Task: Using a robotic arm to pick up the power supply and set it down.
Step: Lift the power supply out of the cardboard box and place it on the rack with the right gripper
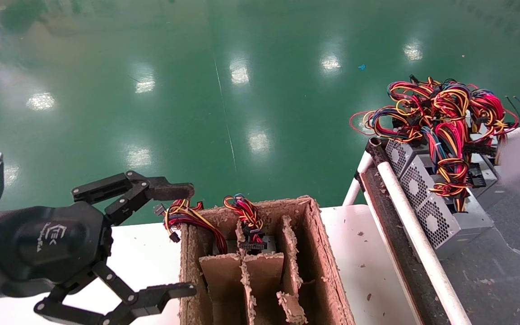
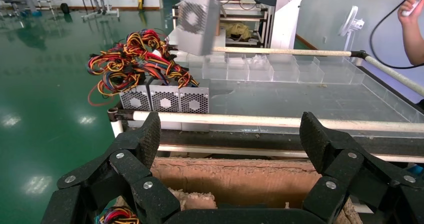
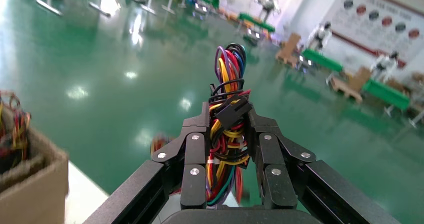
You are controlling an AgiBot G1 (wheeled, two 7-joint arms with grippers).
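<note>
My left gripper (image 1: 188, 239) hangs with its fingers (image 1: 169, 192) spread wide and nothing between them. They touch nothing. Just past their tips stands the cardboard box (image 1: 323, 253) on the white tabletop (image 1: 364, 253), and the fingers straddle its near wall without contact. Inside the box, behind the dividers, sits a power supply (image 1: 253, 246) with its wires (image 1: 242, 210) curling over the rim; a second bundle (image 1: 183, 214) spills out close beside my upper finger.

In the left wrist view the same fingers (image 2: 142, 144) frame the box edge (image 2: 235, 176), and beyond them a white rail (image 2: 260, 120) crosses in front of three more supplies (image 2: 165, 100) set side by side, vents facing me.

My right gripper (image 3: 227, 149) has its fingers (image 3: 195, 154) clamped on a bundle of wires (image 3: 227, 134), pressed in from both sides, a black connector (image 3: 232, 111) standing just above the tips. The body of that supply (image 2: 197, 24) shows in the left wrist view, hanging tilted in the air above the row of three, well apart from my left fingers.
</note>
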